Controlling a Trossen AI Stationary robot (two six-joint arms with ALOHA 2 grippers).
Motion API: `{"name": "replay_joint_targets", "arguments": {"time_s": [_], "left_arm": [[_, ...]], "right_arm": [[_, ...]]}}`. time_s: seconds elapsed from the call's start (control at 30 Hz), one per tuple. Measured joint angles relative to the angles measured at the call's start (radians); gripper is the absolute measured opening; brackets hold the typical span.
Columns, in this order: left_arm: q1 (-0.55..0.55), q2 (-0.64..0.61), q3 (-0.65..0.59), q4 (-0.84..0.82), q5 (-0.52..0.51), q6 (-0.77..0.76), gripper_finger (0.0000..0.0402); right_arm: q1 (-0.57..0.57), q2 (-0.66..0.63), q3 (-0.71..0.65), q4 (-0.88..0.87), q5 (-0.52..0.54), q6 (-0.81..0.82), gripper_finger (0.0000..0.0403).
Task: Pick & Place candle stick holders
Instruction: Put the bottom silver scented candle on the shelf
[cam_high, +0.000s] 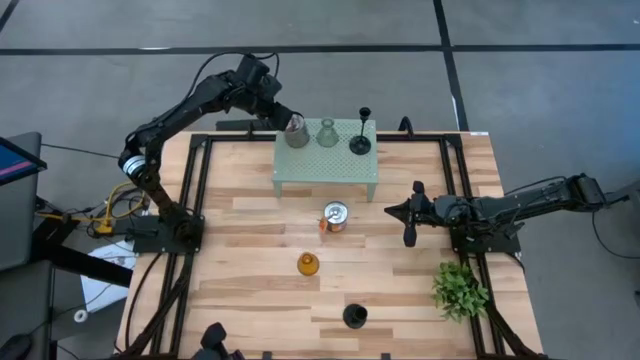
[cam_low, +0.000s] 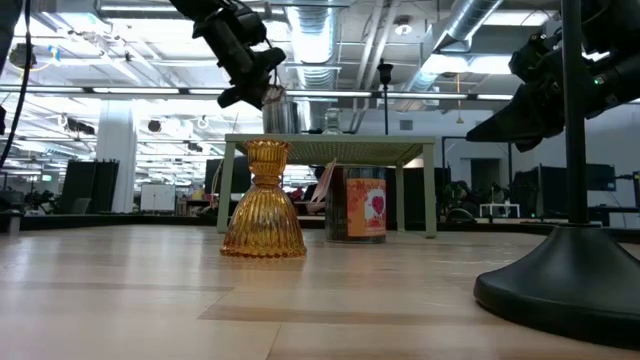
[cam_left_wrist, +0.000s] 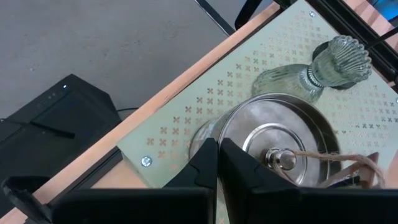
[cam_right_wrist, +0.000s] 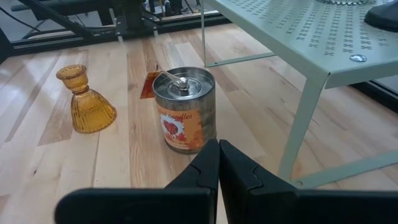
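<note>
Left fingers (cam_high: 287, 118): pressed together, hovering just over the silvery jar's rim at the stand's left end; nothing is being pinched between them; in the left wrist view the tips (cam_left_wrist: 217, 163) are sitting right at the jar's edge
Silvery jar (cam_high: 296, 131): standing on the pale green mesh stand (cam_high: 330, 170) directly under the left fingers, its metal lid (cam_left_wrist: 283, 146) showing a knob and a twine tag
Clear glass holder (cam_high: 327, 133): standing on the stand just beyond the jar from the left fingers
Slim-stemmed black stick (cam_high: 361, 141): standing upright on the stand, farthest from the left fingers
Right fingers (cam_high: 392, 211): pressed together, gripping nothing, pointing across the bench (cam_high: 250, 260) toward the tin; hanging low beside the stand's right legs
Orange-and-silver tin (cam_high: 335, 217): standing on the bench straight ahead of the right fingers, near but apart; also seen close in the right wrist view (cam_right_wrist: 184, 110)
Amber glass holder (cam_high: 308, 264): standing on the bench beyond the tin and off to one side of the right fingers
Short black holder (cam_high: 355, 316): sitting on the bench well apart from both sets of fingers
Leafy green plant (cam_high: 459, 288): lying behind the right fingers, beside that arm's base
</note>
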Motion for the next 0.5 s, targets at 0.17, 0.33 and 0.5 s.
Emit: {"name": "replay_joint_targets", "arguments": {"time_s": [0.17,0.33,0.5], "left_arm": [[0.0,0.0,0.0,0.0,-0.001,0.0,0.001],[-0.001,-0.003,-0.001,0.013,-0.01,0.0,0.0025],[-0.001,-0.004,-0.002,0.033,-0.01,0.0,0.0043]], "right_arm": [[0.0,0.0,0.0,0.0,0.0,0.0,0.0],[0.0,0.0,0.0,-0.001,0.0,0.0,0.0],[0.0,0.0,0.0,-0.002,0.0,0.0,0.0]]}}
